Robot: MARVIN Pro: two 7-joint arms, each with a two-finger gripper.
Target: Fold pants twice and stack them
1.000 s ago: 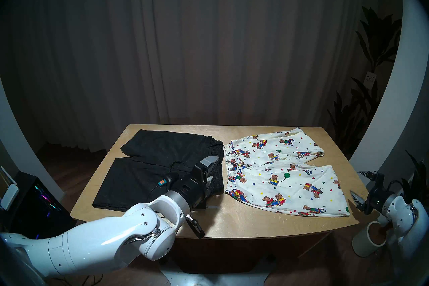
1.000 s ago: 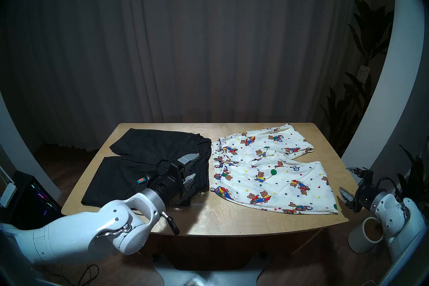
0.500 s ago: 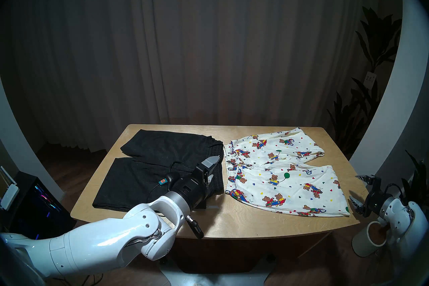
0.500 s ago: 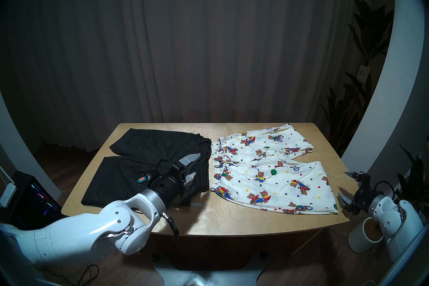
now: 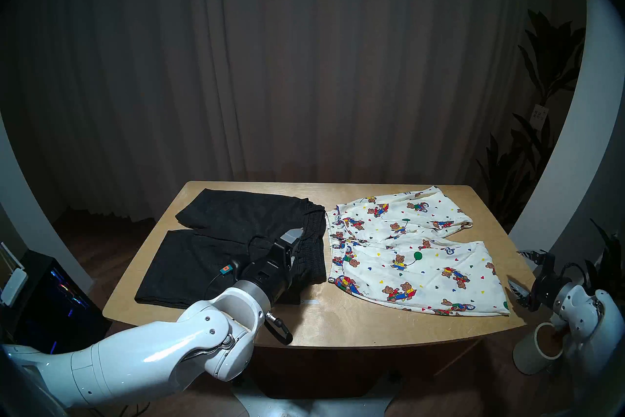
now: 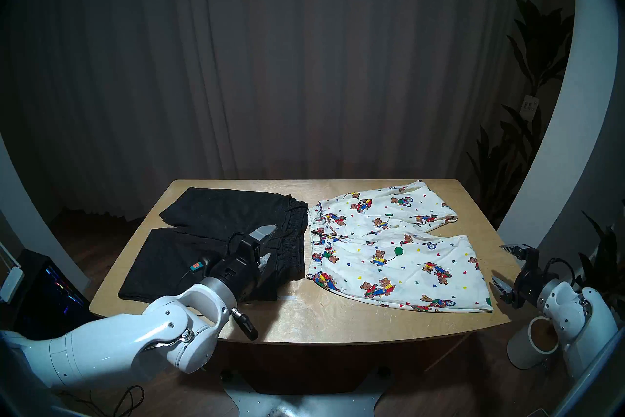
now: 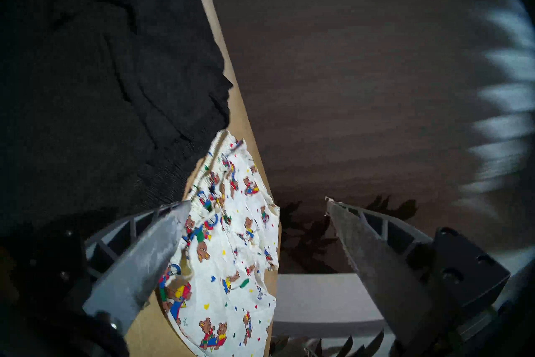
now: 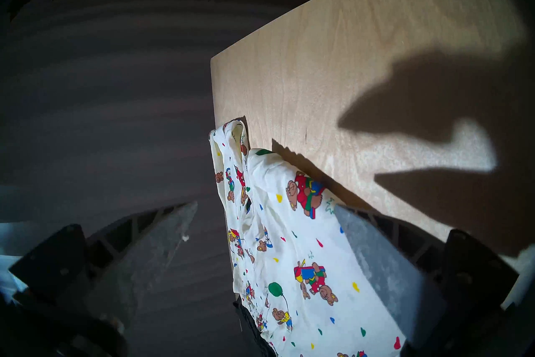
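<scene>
A: Quick pass. Where are the pants?

B: Both pairs lie flat and unfolded on the bench [image 5: 338, 325], waistbands meeting near the middle. Black shorts [image 5: 216, 250] on the robot's left half, legs running out to the left. Teddy-bear shorts [image 5: 416, 257] on the right half, legs running out to the right. So each pair's long axis goes across the bench, side to side.

A: Hands?

B: Left hand [image 5: 297, 257] is over the black pair's waistband end, fingers spread apart, nothing between them. Right hand [image 5: 522, 274] sits off the bench's right edge, just beside the bear pair's leg hems, also spread wide and empty.

A: The relation that matters?

B: Left hand is nearest the black waistband [image 6: 291, 247], which lies right under and just ahead of it. The bear waistband is just beside that, to its right. In the left wrist view the lower finger [image 7: 150, 255] crosses in front of the bear print's gathered edge [image 7: 228, 246], with black cloth filling the upper left. The right hand faces the bear hems head-on. My guess: each arm takes the end nearest to it.

A: Anything hard to read?

B: Not whether the left fingertips touch the cloth, they're clear above it. The lower left finger is mostly hidden behind the wrist in the head views. Black fabric folds are nearly lost in the dark. The right wrist view [image 8: 304, 246] cuts the bear shorts off at the bottom.
</scene>
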